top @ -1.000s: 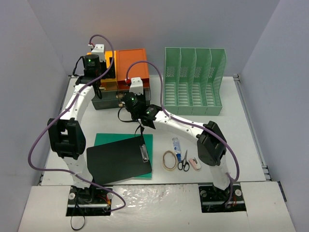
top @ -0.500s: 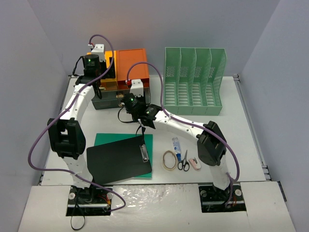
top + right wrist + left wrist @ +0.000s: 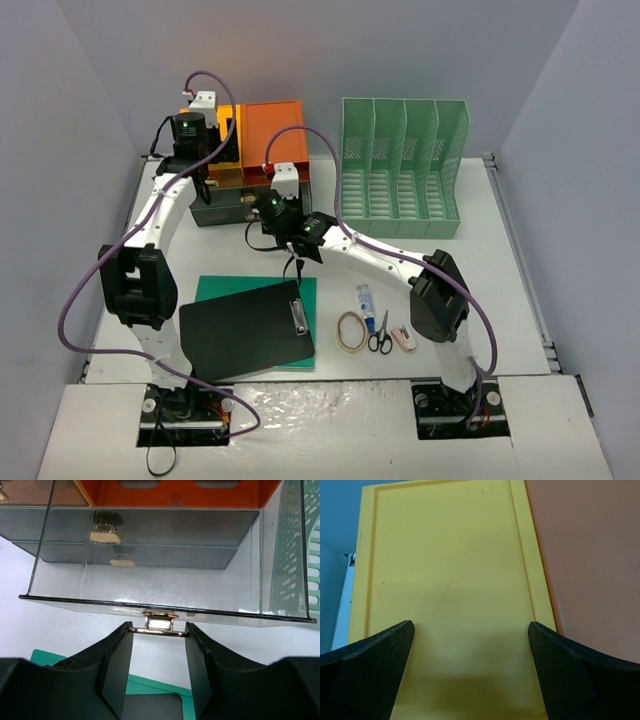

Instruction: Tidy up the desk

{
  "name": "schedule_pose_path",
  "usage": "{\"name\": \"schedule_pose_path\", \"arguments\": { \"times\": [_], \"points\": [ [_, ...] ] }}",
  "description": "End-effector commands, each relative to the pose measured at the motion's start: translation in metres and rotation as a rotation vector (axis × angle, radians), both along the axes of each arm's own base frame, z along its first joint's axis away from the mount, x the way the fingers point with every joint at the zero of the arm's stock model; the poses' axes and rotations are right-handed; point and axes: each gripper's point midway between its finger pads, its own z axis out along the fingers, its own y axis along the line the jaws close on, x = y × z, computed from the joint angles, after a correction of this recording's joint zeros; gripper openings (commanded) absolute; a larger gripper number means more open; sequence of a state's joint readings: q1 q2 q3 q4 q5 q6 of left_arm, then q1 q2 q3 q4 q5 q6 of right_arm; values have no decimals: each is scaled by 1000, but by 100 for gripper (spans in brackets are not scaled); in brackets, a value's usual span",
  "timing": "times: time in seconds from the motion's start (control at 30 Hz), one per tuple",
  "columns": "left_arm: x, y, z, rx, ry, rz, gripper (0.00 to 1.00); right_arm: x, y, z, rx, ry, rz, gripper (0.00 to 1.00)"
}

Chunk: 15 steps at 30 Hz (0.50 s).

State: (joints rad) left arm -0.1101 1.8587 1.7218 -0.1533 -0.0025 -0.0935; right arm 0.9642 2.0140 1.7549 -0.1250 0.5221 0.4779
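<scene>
A white counter point(image 3: 500, 290) fills the floor between grey-lilac walls, with two arms bolted at its near edge; at the back left of it stands a drawer unit point(image 3: 272, 125), and at the back right a green slotted rack point(image 3: 402, 165).

The left claw point(image 3: 470, 630) hangs over the unit's yellow lid point(image 3: 450, 570), jaws spread wide and holding nothing; an orange lid point(image 3: 590, 545) lies just beside the yellow one, on its right.

The right claw point(image 3: 159, 636) is narrowed onto the small brass handle point(image 3: 159, 623) of a clear drawer point(image 3: 75, 603), one finger point(image 3: 117, 665) pressed to each end of the handle; the drawer stands pulled out from the unit, above the white surface, and looks empty.

At the front left a black clipboard point(image 3: 250, 328) lies tilted on top of a green sheet point(image 3: 225, 288); its clip points towards the middle.

To the right of the clipboard, close together, lie a tan ring point(image 3: 350, 331), scissors point(image 3: 381, 335), a small bottle point(image 3: 366, 298) and a small pale block point(image 3: 403, 339); the right arm reaches over them.
</scene>
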Motion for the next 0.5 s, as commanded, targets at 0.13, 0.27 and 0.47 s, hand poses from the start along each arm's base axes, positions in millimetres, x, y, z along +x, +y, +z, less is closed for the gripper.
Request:
{"name": "schedule_pose_path", "arguments": {
  "times": [0.13,0.27,0.47],
  "points": [
    [-31,5,-67,54,245,-17,97,-29,26,-7,38,103,114,79],
    [-32,5,-71,54,248,-17,97,-35,24,1,24,94,116,89],
    [-34,5,-67,56,246,-18,97,-54,9,36,39,54,100,89]
  ]
}}
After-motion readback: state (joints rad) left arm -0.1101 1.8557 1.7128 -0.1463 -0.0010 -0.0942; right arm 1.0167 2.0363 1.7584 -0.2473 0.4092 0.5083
